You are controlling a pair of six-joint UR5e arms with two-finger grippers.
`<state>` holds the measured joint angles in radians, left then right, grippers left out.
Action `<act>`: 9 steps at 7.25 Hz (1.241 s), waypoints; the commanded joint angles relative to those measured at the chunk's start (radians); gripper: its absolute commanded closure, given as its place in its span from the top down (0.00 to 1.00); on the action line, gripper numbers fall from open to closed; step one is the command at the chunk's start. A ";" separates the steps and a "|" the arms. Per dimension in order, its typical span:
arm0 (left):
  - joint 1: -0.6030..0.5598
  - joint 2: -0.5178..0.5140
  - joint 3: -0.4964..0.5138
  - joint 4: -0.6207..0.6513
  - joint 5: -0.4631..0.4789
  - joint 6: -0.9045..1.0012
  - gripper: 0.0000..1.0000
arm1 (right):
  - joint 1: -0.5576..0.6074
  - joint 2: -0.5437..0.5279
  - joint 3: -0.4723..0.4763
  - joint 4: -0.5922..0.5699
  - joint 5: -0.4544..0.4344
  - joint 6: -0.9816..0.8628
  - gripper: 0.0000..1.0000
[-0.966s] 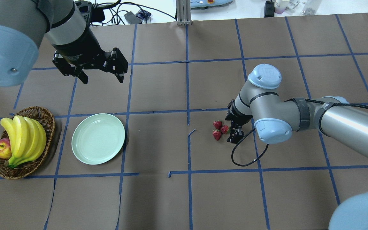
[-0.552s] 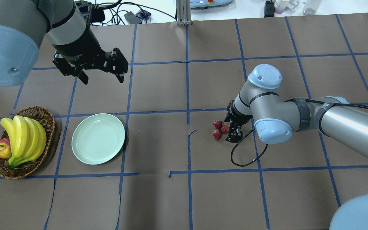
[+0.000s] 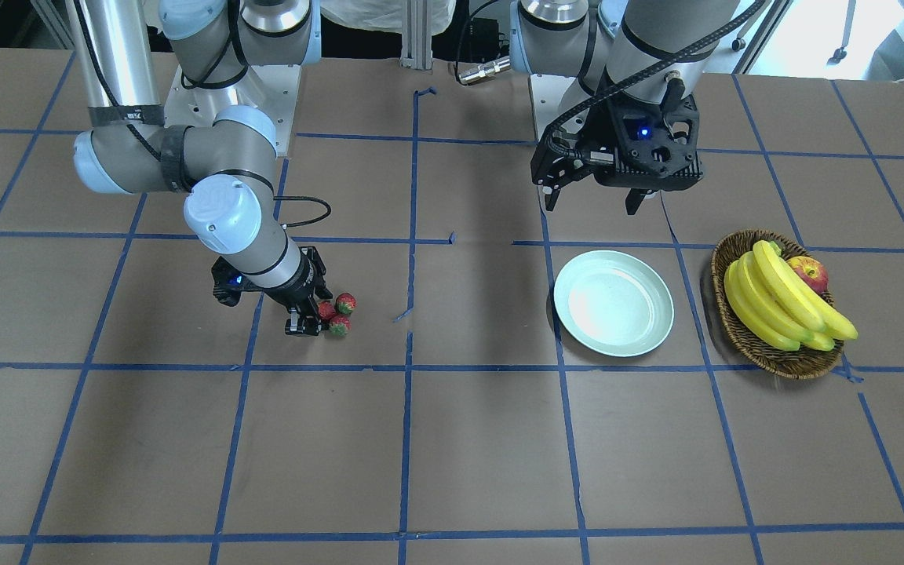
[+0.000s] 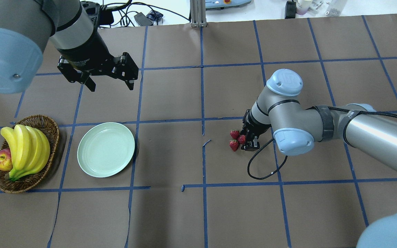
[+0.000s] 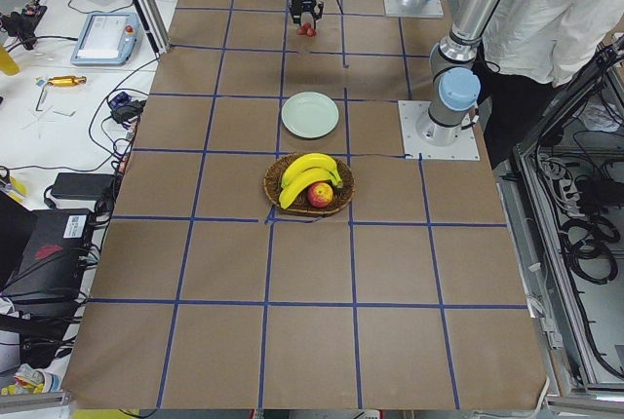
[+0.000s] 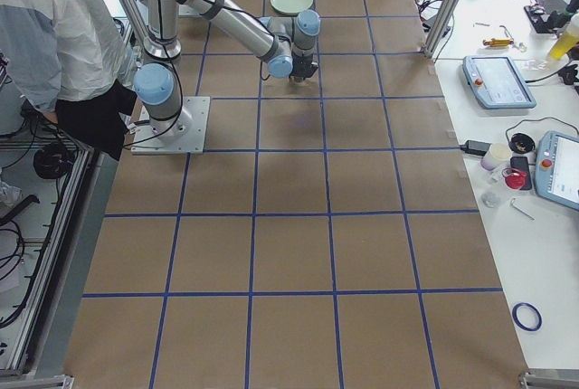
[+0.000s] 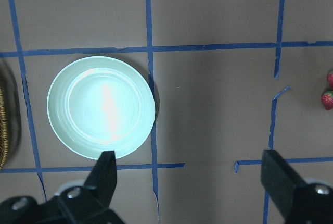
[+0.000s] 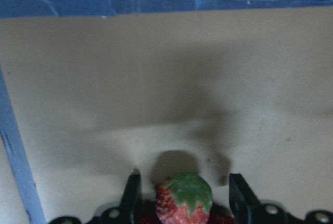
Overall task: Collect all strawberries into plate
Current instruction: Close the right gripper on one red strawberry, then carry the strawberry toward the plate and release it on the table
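Three strawberries (image 4: 234, 133) lie close together on the brown table right of centre; they also show in the front view (image 3: 346, 302). My right gripper (image 4: 247, 140) is low over them and closing. In the right wrist view its fingers (image 8: 132, 199) flank one strawberry (image 8: 183, 199) with small gaps on both sides. The pale mint plate (image 4: 106, 150) stands empty at the left, also seen in the front view (image 3: 613, 302) and the left wrist view (image 7: 101, 107). My left gripper (image 4: 110, 85) hangs open and empty high above the table, behind the plate.
A brown wicker basket (image 4: 26, 184) holding bananas (image 4: 26, 148) and an apple (image 4: 2, 161) stands left of the plate. A black cable (image 4: 260, 170) loops below my right wrist. Blue tape lines grid the table.
My right gripper has begun to close at the strawberries, and its fingers now stand around the middle one. The left arm has barely moved.
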<state>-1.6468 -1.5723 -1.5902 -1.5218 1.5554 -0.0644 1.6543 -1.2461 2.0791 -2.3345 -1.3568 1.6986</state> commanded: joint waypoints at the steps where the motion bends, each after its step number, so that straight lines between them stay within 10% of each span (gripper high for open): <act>1: -0.001 0.002 -0.008 0.011 0.000 0.002 1.00 | -0.001 -0.030 -0.019 0.000 -0.042 -0.016 0.00; 5: 0.001 0.002 -0.008 0.012 0.000 0.000 1.00 | 0.164 -0.039 -0.240 0.242 -0.079 -0.002 0.00; 9: 0.004 0.005 -0.013 0.014 0.000 0.003 1.00 | 0.404 0.104 -0.237 0.003 0.062 0.101 0.00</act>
<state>-1.6453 -1.5686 -1.6024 -1.5081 1.5554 -0.0621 2.0149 -1.1965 1.8431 -2.2489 -1.3037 1.7829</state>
